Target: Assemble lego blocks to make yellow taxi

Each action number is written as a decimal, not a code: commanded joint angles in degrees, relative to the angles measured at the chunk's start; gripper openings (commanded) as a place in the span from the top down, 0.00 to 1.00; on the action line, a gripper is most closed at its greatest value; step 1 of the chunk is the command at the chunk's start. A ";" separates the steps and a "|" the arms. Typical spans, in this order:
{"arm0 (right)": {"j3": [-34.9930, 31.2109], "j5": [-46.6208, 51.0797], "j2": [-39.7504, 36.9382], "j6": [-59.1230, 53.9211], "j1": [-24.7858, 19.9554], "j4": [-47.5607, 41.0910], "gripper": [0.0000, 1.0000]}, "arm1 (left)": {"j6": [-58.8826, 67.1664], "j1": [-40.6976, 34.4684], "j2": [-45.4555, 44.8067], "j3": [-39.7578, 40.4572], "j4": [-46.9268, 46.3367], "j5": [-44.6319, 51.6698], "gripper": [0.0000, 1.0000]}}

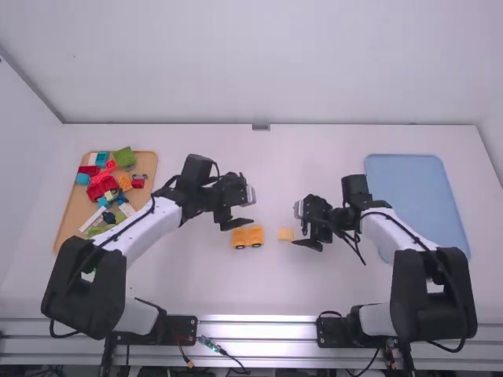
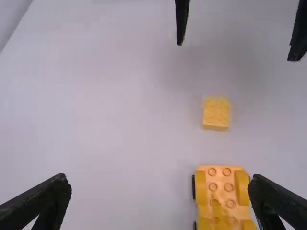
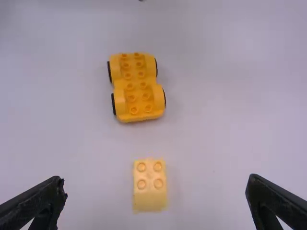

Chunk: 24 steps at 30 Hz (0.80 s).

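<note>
While the left gripper [image 1: 244,208] hangs around the far side of the yellow wheeled base [image 1: 248,237], its jaws spread wide and holding nothing, the right gripper [image 1: 299,226] hangs just beside the small yellow block [image 1: 286,234], its jaws likewise released; base and block sit apart on the white surface [image 1: 228,290], studs up, the block to the right; the grippers' height is hard to judge; at left, a tan board [image 1: 71,220] carries mixed coloured blocks [image 1: 102,186]; at right lies a blue tray [image 1: 410,188].
</note>
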 commanded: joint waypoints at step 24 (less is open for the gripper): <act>-12.26 -9.05 9.62 7.91 0.76 27.61 0.01 | -0.15 0.59 -0.93 -26.86 32.16 10.23 0.01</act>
